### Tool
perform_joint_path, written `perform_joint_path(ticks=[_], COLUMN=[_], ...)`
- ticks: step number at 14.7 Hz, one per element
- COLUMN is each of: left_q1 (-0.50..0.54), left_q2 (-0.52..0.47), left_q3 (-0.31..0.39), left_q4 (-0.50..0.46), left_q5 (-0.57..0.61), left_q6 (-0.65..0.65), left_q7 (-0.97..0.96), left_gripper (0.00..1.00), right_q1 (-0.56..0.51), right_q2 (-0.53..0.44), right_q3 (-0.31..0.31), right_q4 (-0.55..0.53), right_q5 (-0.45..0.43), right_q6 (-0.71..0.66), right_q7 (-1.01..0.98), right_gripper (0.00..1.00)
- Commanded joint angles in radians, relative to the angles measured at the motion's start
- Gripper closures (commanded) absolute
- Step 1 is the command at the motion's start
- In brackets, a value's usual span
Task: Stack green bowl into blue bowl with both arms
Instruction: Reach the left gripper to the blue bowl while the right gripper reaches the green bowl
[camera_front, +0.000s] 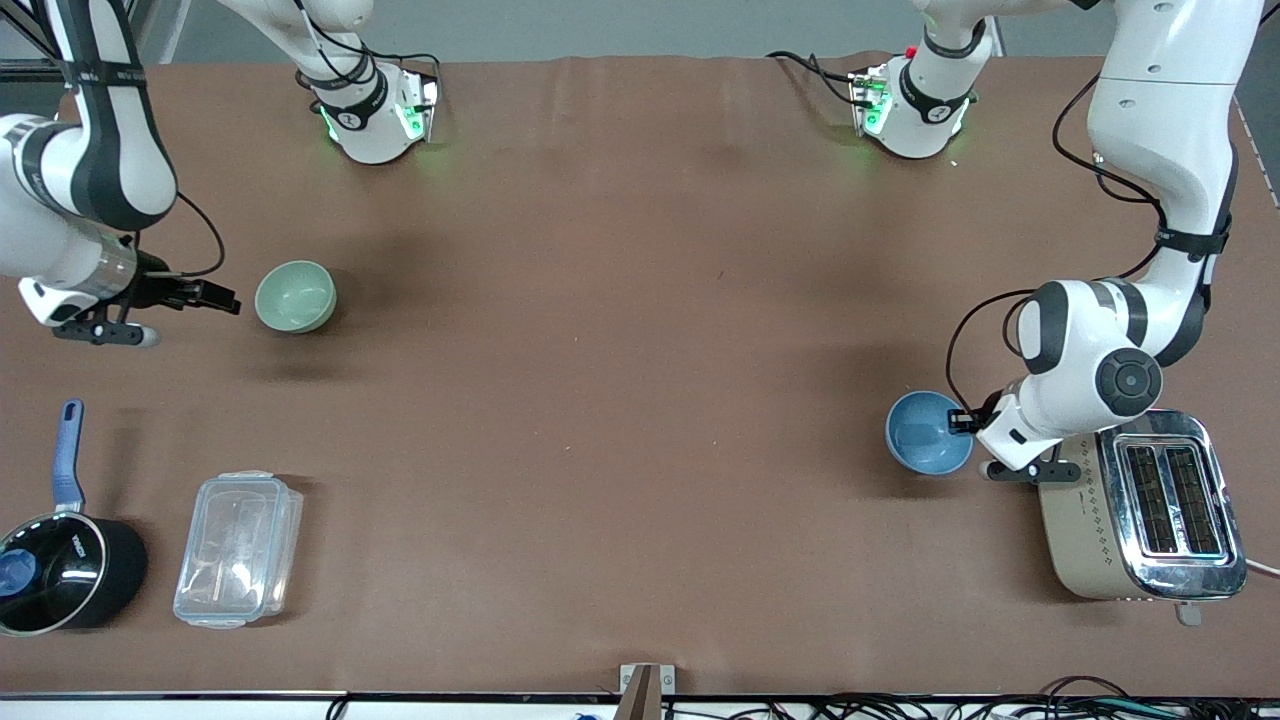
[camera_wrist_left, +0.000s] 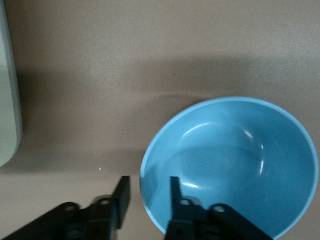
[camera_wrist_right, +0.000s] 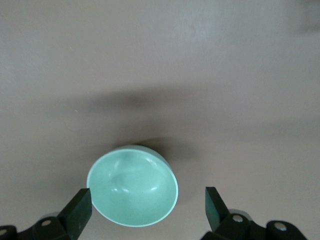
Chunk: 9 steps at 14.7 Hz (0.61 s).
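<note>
Green bowl (camera_front: 295, 296): upright on the brown table (camera_front: 620, 330), in the upper left of the front view, toward the right arm's end. In the right wrist view the green bowl (camera_wrist_right: 132, 192) lies low in the frame, closer to one finger than to the other and touching neither.

Right gripper (camera_front: 222, 298): just beside the green bowl in the front view, apart from its rim, fingers spread wide. The two dark fingertips (camera_wrist_right: 80, 210) stand at the bottom corners of the right wrist view.

Blue bowl (camera_front: 930, 432): upright at the right of the front view, toward the left arm's end, just beside a silver toaster (camera_front: 1140, 505) in the lower right.

Left gripper (camera_front: 962, 421): at the blue bowl's rim on the toaster side. In the left wrist view the blue bowl (camera_wrist_left: 235, 165) fills the lower right; one finger (camera_wrist_left: 175, 192) is inside the rim, the other outside, the wall between them. They do not yet press the wall between them.

Lower left of the front view: a black saucepan (camera_front: 62, 568) with a blue handle, and beside it a clear lidded container (camera_front: 238, 548).
</note>
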Motion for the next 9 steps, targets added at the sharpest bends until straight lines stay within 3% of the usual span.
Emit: perform_joint_path(ticks=[1,2,4,7,9], left_q1=[0.004,0.004,0.004,0.002,-0.01], left_q2=[0.009,0.011,0.016,0.002,-0.049], left_q3=[-0.002,-0.002,-0.002,-0.003,-0.018], left_q4=[0.009,0.009,0.017,0.038,0.04], left_q5=[0.018,0.018,0.018,0.018,0.016], left_q6=[0.004,0.004,0.002,-0.007,-0.032], left_q7=[0.009,0.009,0.009,0.008,-0.011], left_gripper=[0.86,0.87,1.0,1.0,1.0], right_q1=[-0.051,-0.065,-0.093,-0.123,-0.146], right_q2=[0.039,0.063,0.114,0.181,0.233], right_q3=[0.015,0.015,0.016,0.015,0.016], right_q4=[-0.018,-0.018,-0.021,-0.041,-0.047], right_q5=[-0.004,-0.004,0.002,0.118,0.144], right_q6=[0.009,0.009,0.009,0.009,0.01], right_q7=[-0.017,-0.02,-0.072,-0.219,-0.29], right_gripper=[0.01,0.01,0.03,0.03,0.06])
